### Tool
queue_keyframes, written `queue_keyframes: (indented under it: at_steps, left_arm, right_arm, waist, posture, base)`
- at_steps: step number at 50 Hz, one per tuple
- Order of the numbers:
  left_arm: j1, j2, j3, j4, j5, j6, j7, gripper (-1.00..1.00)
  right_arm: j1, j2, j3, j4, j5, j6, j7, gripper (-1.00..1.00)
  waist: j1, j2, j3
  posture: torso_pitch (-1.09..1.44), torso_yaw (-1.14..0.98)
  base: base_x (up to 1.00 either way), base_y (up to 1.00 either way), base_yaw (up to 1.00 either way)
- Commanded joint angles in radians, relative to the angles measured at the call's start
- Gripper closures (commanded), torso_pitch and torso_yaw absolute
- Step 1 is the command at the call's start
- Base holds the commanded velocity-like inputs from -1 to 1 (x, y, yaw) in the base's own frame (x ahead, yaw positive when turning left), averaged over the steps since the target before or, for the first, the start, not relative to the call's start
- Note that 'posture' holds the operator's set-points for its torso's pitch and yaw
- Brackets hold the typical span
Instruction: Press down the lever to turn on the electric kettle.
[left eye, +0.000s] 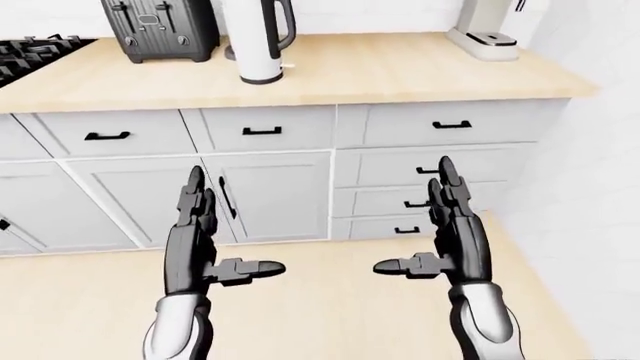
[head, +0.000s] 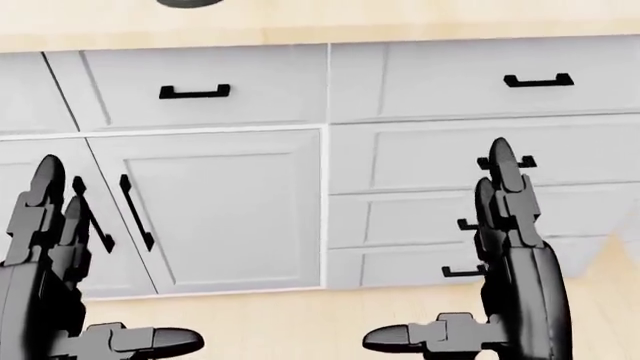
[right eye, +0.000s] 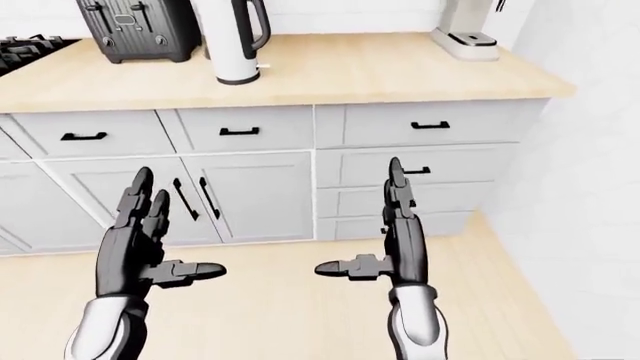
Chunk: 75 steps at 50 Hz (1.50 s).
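Two hands: the left hand (left eye: 200, 247) and the right hand (left eye: 450, 240) are raised side by side over the floor (left eye: 320, 300), fingers straight and spread, thumbs turned inward; neither holds anything.
Kettle position: the electric kettle (left eye: 255, 37) stands on the table (left eye: 400, 71), left of centre and toward the near side, just right of the black toaster (left eye: 160, 28); its top is cut off by the frame edge.
Kettle axis: the long axis is vertical, the body upright on its base.
Kettle facing: the dark handle (left eye: 285, 22) points to the right in the eye views; a small pale tab (left eye: 290, 66) sticks out at the base on that same side, possibly the lever, too small to tell.
Other items: a stove corner (left eye: 35, 52) at far left, a pale appliance (left eye: 490, 34) at far right, grey drawers (head: 480, 79) and cupboard doors (head: 215, 210) below the table.
Progress: judged as approach; both hands are well apart from the kettle and low, at cupboard height.
Risk one: a reach from here may fall short, since the table edge lies between hands and kettle.
Risk two: a sideways push on the tall body, not a downward press, could tip or slide the kettle.
Risk three: spread fingers may catch the handle rather than the lever.
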Motion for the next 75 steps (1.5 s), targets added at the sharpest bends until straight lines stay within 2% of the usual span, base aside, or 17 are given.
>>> queue_keyframes:
  at_steps: [1, 6, 15, 19, 29, 33, 34, 38, 42, 46, 47, 57, 61, 62, 65, 71, 75]
  left_arm:
    - [-0.005, -0.003, -0.010, -0.028, 0.000, -0.052, -0.004, -1.00]
    - [-0.016, 0.000, -0.006, -0.038, -0.003, -0.029, -0.003, -1.00]
    - [-0.002, -0.002, -0.005, -0.042, 0.000, -0.043, -0.004, -1.00]
    - [-0.007, -0.001, -0.002, -0.054, -0.001, -0.027, -0.005, -1.00]
    - [-0.006, -0.001, 0.000, -0.050, -0.002, -0.031, -0.006, -1.00]
    - [-0.007, -0.002, 0.000, -0.050, -0.002, -0.031, -0.006, -1.00]
    - [-0.007, -0.002, 0.000, -0.050, -0.002, -0.031, -0.006, -1.00]
    - [-0.003, -0.003, 0.000, -0.044, -0.002, -0.041, -0.006, -1.00]
    - [-0.006, -0.001, 0.002, -0.055, -0.002, -0.027, -0.006, -1.00]
    - [-0.006, -0.001, 0.002, -0.054, -0.002, -0.028, -0.007, -1.00]
    - [-0.007, -0.001, 0.003, -0.053, -0.003, -0.028, -0.007, -1.00]
    - [-0.004, -0.003, 0.002, -0.048, -0.002, -0.037, -0.007, -1.00]
    - [0.000, -0.003, 0.001, -0.030, -0.001, -0.059, -0.008, -1.00]
    - [-0.010, 0.000, 0.003, -0.052, -0.002, -0.027, -0.006, -1.00]
    - [-0.016, 0.001, 0.005, -0.054, -0.003, -0.020, -0.007, -1.00]
    - [-0.007, -0.001, 0.003, -0.041, -0.002, -0.042, -0.007, -1.00]
    - [-0.009, -0.001, 0.005, -0.040, -0.003, -0.040, -0.007, -1.00]
  right_arm:
    - [-0.014, -0.003, -0.004, -0.043, -0.004, -0.034, -0.006, -1.00]
    - [-0.018, -0.004, -0.004, -0.039, -0.004, -0.034, -0.006, -1.00]
    - [-0.018, -0.004, 0.009, -0.041, -0.016, -0.028, -0.004, -1.00]
    - [-0.017, -0.003, 0.012, -0.043, -0.019, -0.027, -0.005, -1.00]
    - [-0.016, -0.002, 0.016, -0.037, -0.023, -0.033, -0.006, -1.00]
    - [-0.014, -0.001, 0.017, -0.037, -0.021, -0.036, -0.006, -1.00]
    - [-0.013, -0.001, 0.017, -0.038, -0.022, -0.036, -0.006, -1.00]
    - [-0.014, -0.002, 0.019, -0.040, -0.024, -0.033, -0.007, -1.00]
    - [-0.015, -0.002, 0.019, -0.040, -0.025, -0.033, -0.007, -1.00]
    - [-0.017, -0.002, 0.020, -0.036, -0.025, -0.034, -0.006, -1.00]
    - [-0.018, -0.002, 0.020, -0.036, -0.024, -0.034, -0.006, -1.00]
    - [-0.019, -0.002, 0.020, -0.031, -0.018, -0.044, -0.001, -1.00]
    - [-0.018, -0.002, 0.022, -0.029, -0.018, -0.045, 0.000, -1.00]
    - [-0.019, -0.002, 0.022, -0.029, -0.018, -0.045, 0.000, -1.00]
    - [-0.020, -0.002, 0.022, -0.028, -0.017, -0.045, 0.000, -1.00]
    - [-0.019, -0.002, 0.024, -0.029, -0.019, -0.046, -0.001, -1.00]
    - [-0.019, -0.002, 0.023, -0.027, -0.019, -0.048, -0.002, -1.00]
  waist:
    - [-0.002, 0.003, -0.010]
    - [-0.005, -0.089, -0.025]
    - [-0.008, -0.018, -0.007]
    - [-0.010, 0.076, -0.022]
    - [-0.003, -0.008, -0.010]
    - [-0.006, -0.093, -0.027]
    - [-0.017, -0.054, -0.016]
    - [-0.010, -0.053, -0.020]
    - [-0.009, -0.013, -0.006]
    - [-0.009, 0.089, -0.026]
    - [0.000, 0.051, -0.019]
    - [0.002, -0.008, -0.011]
    - [-0.002, -0.099, -0.024]
    - [-0.012, -0.063, -0.014]
    - [-0.001, -0.066, -0.012]
    - [0.000, -0.007, -0.005]
    - [-0.001, 0.098, -0.030]
  posture:
    - [0.00, 0.00]
    - [0.00, 0.00]
    - [0.00, 0.00]
    - [0.00, 0.00]
    - [0.00, 0.00]
    - [0.00, 0.00]
    - [0.00, 0.00]
    - [0.00, 0.00]
    - [0.00, 0.00]
    - [0.00, 0.00]
    - [0.00, 0.00]
    - [0.00, 0.00]
    - [0.00, 0.00]
    - [0.00, 0.00]
    - [0.00, 0.00]
    - [0.00, 0.00]
    - [0.00, 0.00]
  base:
    - [0.00, 0.10, 0.00]
    - [0.00, 0.10, 0.00]
    - [0.00, 0.10, 0.00]
    - [0.00, 0.10, 0.00]
    - [0.00, 0.10, 0.00]
    - [0.00, 0.10, 0.00]
    - [0.00, 0.10, 0.00]
    - [0.00, 0.10, 0.00]
    - [0.00, 0.10, 0.00]
    - [0.00, 0.10, 0.00]
    - [0.00, 0.10, 0.00]
    - [0.00, 0.04, 0.16]
    - [0.00, 0.00, 0.32]
    - [0.00, 0.00, 0.33]
    - [0.00, 0.00, 0.32]
    - [0.00, 0.00, 0.32]
    - [0.00, 0.00, 0.32]
